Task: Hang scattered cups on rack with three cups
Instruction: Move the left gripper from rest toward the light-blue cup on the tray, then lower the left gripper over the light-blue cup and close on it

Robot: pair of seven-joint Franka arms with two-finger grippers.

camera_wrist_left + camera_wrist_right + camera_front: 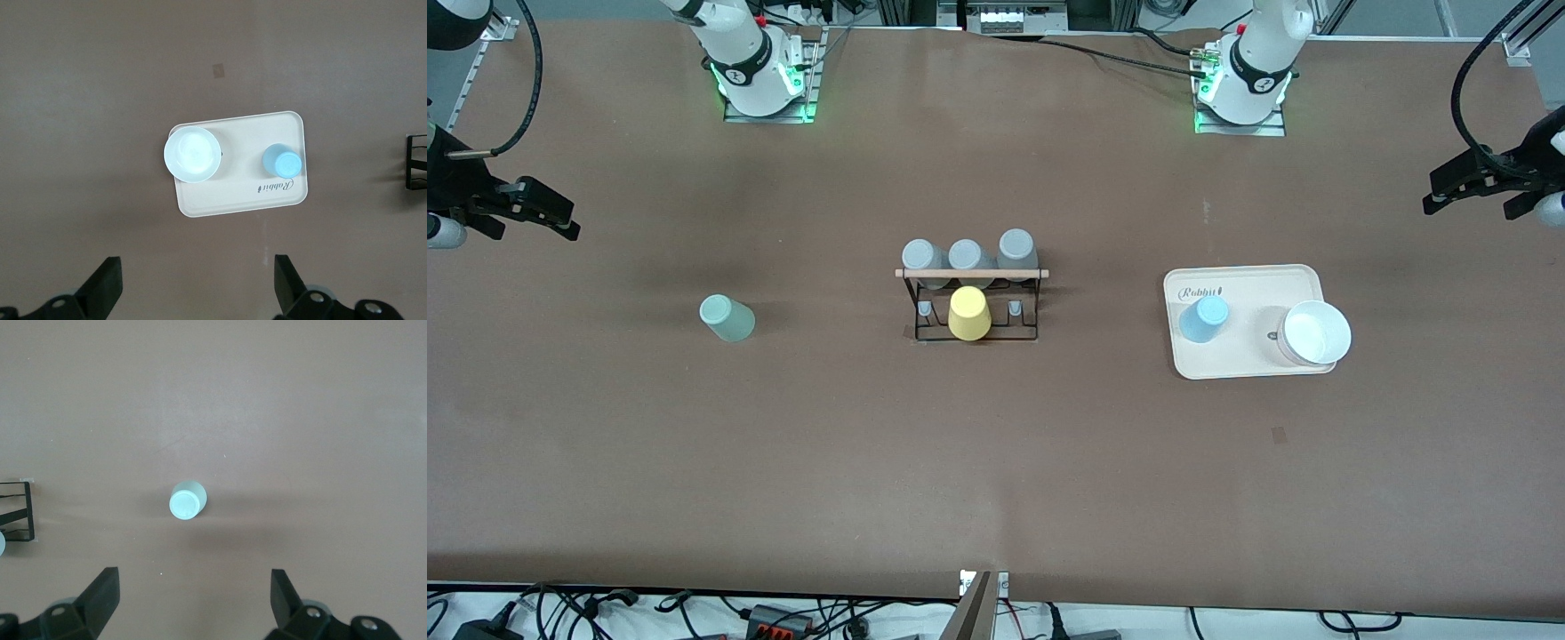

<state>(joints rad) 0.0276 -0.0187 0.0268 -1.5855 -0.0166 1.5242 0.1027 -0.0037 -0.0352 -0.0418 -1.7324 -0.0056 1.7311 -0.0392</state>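
The black wire rack [971, 274] with its wooden bar stands mid-table, holding three grey cups [965, 256] and a yellow cup [968, 313]. A mint green cup [727, 318] [187, 501] stands narrow end up on the bare table toward the right arm's end. A light blue cup [1204, 319] [281, 161] stands the same way on the beige tray [1249, 360]. My right gripper [560, 218] [193, 597] hangs open high over the table near the mint cup. My left gripper [1436, 191] [198, 280] hangs open high over the table beside the tray. Neither holds anything.
A white bowl [1314, 332] [192, 154] sits on the tray [240, 197] beside the blue cup. The rack's end shows at the edge of each wrist view [415, 163] [20, 510]. Cables run along the table's edge nearest the front camera.
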